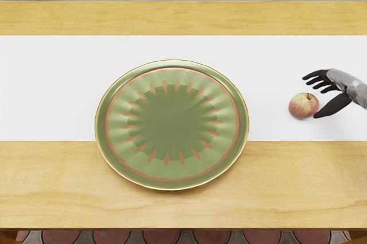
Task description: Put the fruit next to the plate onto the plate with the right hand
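Your right hand (337, 87) hung beside apple (303, 105), fingers spread, gripping nothing; apple lay off plate (172, 124); grasp, transfer remained.

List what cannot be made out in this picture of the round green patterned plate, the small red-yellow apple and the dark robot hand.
Head view: the right arm behind the dark grey right hand is cut off by the picture's right edge.
Head view: whether its thumb touches the small red-yellow apple is too small to tell.
Head view: the left hand is outside the frame.
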Controlling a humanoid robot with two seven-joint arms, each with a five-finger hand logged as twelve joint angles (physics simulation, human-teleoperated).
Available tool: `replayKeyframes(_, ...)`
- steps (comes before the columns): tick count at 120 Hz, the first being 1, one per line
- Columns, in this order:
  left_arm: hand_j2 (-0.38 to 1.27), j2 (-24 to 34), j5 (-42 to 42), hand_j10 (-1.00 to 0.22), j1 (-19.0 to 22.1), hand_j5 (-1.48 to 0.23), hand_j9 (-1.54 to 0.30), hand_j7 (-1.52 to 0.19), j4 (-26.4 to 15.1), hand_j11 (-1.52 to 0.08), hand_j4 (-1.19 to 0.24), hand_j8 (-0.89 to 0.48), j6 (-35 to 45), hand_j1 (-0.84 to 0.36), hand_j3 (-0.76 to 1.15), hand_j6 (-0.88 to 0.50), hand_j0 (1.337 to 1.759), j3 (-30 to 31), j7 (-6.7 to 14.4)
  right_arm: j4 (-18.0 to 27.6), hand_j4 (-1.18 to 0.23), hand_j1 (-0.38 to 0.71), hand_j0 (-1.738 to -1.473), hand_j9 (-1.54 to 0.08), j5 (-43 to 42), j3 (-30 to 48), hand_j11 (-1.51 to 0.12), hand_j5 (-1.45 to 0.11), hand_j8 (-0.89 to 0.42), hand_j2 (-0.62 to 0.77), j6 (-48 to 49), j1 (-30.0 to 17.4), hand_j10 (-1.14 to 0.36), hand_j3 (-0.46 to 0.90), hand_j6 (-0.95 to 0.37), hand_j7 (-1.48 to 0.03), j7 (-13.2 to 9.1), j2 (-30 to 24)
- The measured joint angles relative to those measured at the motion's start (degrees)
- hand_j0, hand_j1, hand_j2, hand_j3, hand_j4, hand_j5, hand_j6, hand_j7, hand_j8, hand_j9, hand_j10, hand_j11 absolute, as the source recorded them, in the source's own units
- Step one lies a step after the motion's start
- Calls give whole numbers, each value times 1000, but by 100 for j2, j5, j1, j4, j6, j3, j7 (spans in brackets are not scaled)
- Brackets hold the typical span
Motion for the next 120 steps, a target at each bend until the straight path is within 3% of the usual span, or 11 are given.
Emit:
replayKeyframes(70,50,0,0,-247,0,-321,-321,-321,-1,-321,-247,-247,0,53,0,-247,1658,0,0,-804,-315,20,-1658,-404,-6,-167,-404,-404,-316,-57,-10,-69,-316,0,-317,-404,25,762)
replayKeyframes(120,50,0,0,-247,0,-321,-321,-321,0,-321,-247,-247,0,53,0,-247,1658,1,1,-848,-471,175,-1657,-599,6,-165,-557,-598,-445,-29,-14,-72,-251,0,-414,-604,7,800)
